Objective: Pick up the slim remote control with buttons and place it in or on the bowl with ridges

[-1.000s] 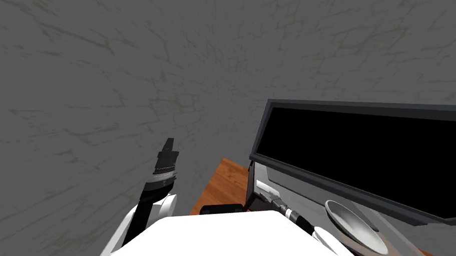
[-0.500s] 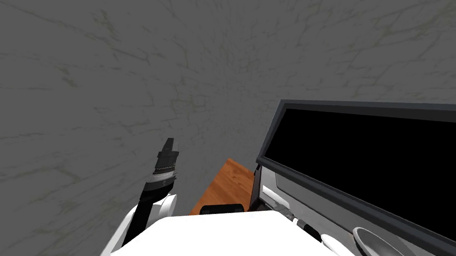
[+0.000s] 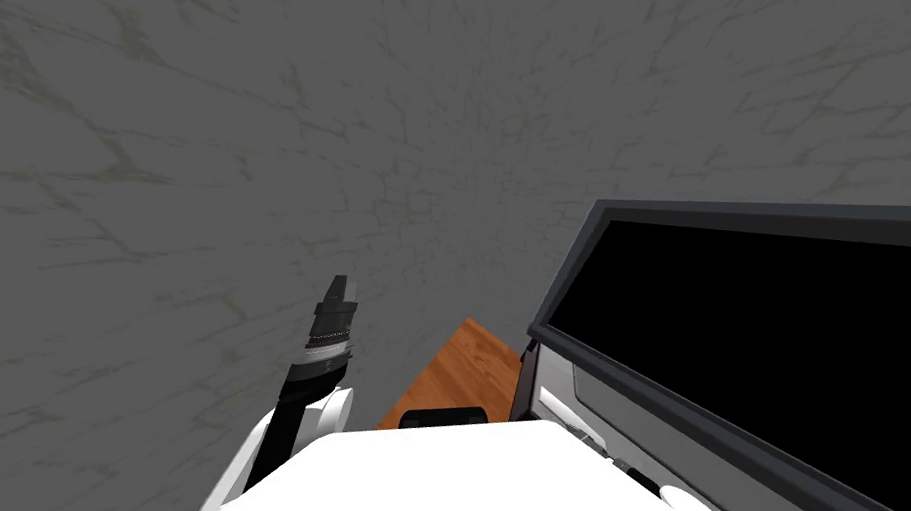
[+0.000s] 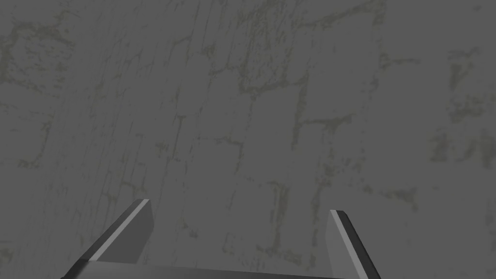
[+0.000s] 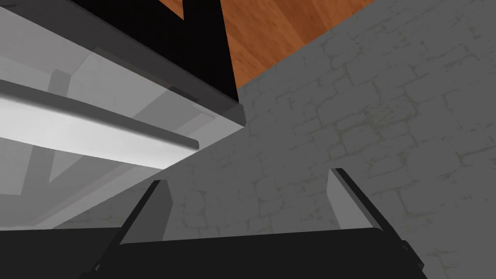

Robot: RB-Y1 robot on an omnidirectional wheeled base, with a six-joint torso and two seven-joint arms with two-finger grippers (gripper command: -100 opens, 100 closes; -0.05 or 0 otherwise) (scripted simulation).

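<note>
My left gripper (image 3: 338, 282) is held out in front of me on the left, over a grey stone-patterned surface (image 3: 250, 153). In the left wrist view the left gripper (image 4: 240, 207) is open with nothing between its fingers. My right gripper (image 5: 247, 177) is open too and holds nothing. It points past the corner of a grey cabinet (image 5: 145, 97) towards the same grey stone pattern. A short piece of my right forearm (image 3: 629, 472) peeks out beside my chest, below the cabinet's front.
A large black screen in a dark grey frame (image 3: 582, 276) fills the right side, standing on the grey cabinet (image 3: 632, 420). A strip of brown wood floor (image 3: 461, 368) lies beside the cabinet's corner. A pale bar (image 5: 97, 135) runs along the cabinet's front.
I have turned to the left: the screen and cabinet have slid to the right, and the grey bowl on the cabinet has gone past the lower right edge. Only my left arm keeps its pose.
</note>
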